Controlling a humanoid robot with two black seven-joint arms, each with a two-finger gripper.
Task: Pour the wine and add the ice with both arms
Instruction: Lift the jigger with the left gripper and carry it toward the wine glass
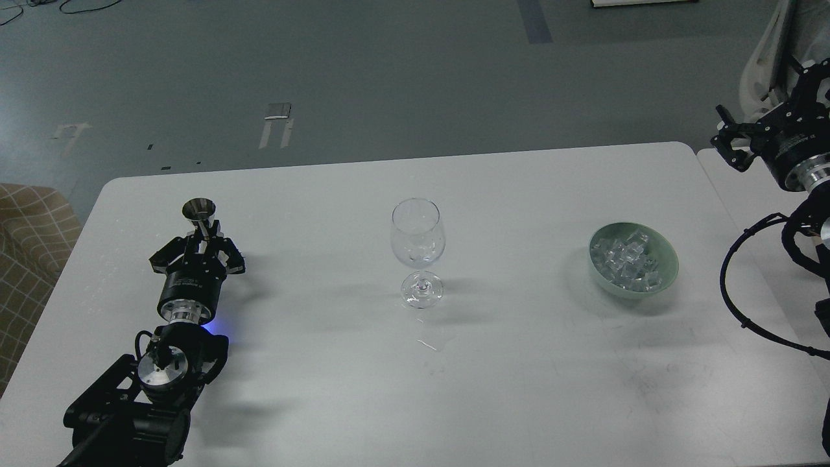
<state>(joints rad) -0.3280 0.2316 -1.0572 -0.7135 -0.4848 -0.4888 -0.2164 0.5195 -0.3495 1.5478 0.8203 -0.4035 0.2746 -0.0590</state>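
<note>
**Wine glass stands mid-table, metal cup in the left gripper, ice in the bowl**

Table (519, 389) first: a wide white top fills most of the head view, with grey floor beyond its far edge and a second white surface butting against it at the right.

Both arms come next. The left arm (168, 363) lies low over the near-left part of the table, reaching away from the camera. The right arm (801, 162) hangs beyond the table's right edge, raised above the surface, its looped black cable drooping below it.

A pale green bowl (668, 259) sits on the right side of the table, well apart from both arms. The ice (629, 259) is heaped inside it, clear cubes piled against each other.

At the middle of the table a clear stemmed wine glass (418, 250) stands upright. I cannot tell whether any wine is in it.

The left gripper (202, 241) has its fingers closed in on the narrow waist of a small metal measuring cup (200, 214), which stands upright with its open mouth facing up.

The right gripper (729, 139) points left toward the table, fingers spread with nothing between them.

Just in front of the glass's foot, a small wet streak (428, 344) glints on the table.
</note>
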